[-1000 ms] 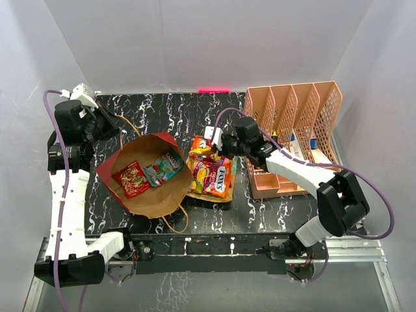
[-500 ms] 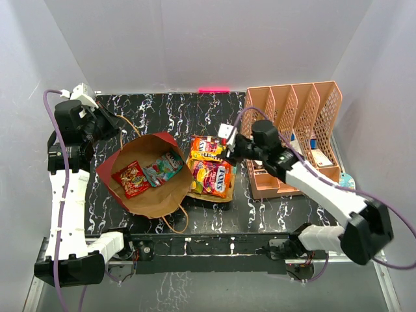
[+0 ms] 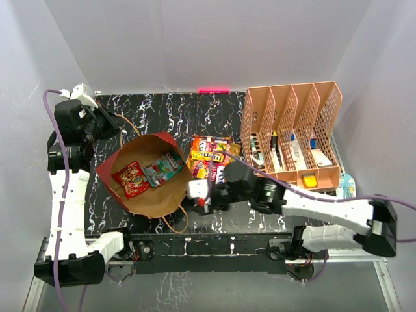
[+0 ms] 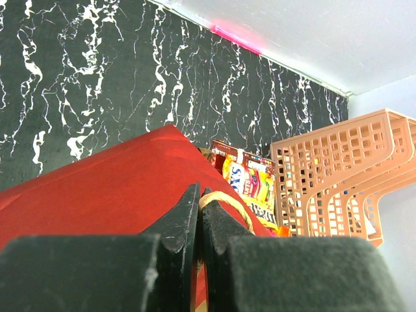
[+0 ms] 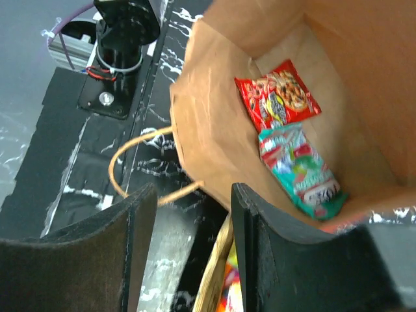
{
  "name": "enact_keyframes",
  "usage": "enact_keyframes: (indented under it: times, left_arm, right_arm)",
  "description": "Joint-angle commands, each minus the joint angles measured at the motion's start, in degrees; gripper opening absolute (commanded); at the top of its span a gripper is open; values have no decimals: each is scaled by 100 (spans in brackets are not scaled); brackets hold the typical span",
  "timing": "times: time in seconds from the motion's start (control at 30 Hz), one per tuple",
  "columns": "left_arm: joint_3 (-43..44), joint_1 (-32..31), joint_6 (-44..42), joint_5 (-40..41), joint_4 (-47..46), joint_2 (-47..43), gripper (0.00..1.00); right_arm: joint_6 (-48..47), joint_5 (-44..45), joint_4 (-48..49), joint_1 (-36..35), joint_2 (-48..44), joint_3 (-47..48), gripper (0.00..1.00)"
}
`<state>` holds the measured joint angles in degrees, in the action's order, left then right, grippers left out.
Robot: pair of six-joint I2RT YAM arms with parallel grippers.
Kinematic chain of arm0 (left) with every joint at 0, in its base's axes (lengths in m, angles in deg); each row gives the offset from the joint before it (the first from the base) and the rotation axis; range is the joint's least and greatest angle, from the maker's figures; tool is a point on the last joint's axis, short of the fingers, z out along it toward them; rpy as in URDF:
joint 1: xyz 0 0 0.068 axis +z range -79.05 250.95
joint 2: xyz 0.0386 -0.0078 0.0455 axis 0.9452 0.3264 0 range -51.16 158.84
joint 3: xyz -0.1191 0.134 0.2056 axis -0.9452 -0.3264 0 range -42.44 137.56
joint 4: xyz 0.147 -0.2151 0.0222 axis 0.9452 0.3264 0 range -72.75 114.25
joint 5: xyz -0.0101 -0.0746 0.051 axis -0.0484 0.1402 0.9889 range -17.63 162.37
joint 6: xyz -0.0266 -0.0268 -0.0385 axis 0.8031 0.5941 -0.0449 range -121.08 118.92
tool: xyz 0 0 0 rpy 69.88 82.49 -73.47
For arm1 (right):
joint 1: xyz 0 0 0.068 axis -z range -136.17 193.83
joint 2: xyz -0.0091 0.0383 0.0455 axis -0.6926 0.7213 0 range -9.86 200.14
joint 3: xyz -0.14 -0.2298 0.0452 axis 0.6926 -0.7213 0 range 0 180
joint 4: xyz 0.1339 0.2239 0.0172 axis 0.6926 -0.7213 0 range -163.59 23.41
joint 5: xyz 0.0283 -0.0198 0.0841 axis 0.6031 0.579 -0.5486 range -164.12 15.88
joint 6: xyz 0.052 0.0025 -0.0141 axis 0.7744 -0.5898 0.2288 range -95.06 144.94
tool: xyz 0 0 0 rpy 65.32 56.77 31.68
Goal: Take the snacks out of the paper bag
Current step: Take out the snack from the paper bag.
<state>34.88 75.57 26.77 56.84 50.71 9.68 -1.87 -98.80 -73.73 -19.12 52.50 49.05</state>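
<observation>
Paper bag [image 3: 148, 200] lay open at centre-left of the top view, and at its near rim my right gripper [image 5: 193, 195] hovered, jaws apart, holding nothing! Inside, a red packet [image 3: 132, 179] and a teal packet [image 3: 162, 168] lay side by side. To its right, more snacks [image 3: 209, 156] sat piled on the table [image 3: 162, 114]. Upper left, my left gripper [image 4: 199, 195] was pinched shut on the cord handle [image 4: 227, 198].

Bright, even light, soft shadows; right wrist view motion-blurred, its dark fingers [image 5: 286, 260] out of focus.
</observation>
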Motion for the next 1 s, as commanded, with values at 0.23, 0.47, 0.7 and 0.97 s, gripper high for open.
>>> enact_keyframes:
  times: [0.23,0.47,0.7,0.97]
  left_arm:
    - [87,-22,53,-169,-29,-131,0]
    - [71,-17,71,-231,-65,-135,0]
    - [90,-22,71,-266,-44,-134,0]
    - [164,-40,62,-275,-33,-100,0]
  right_arm:
    - [-1072,2116,-148,-937,2802,2467,55]
    - [-1237,2728,-38,-936,4066,3170,57]
    - [-1324,2940,-19,-775,5086,3746,60]
    - [-1381,3035,6,-514,5810,4131,61]
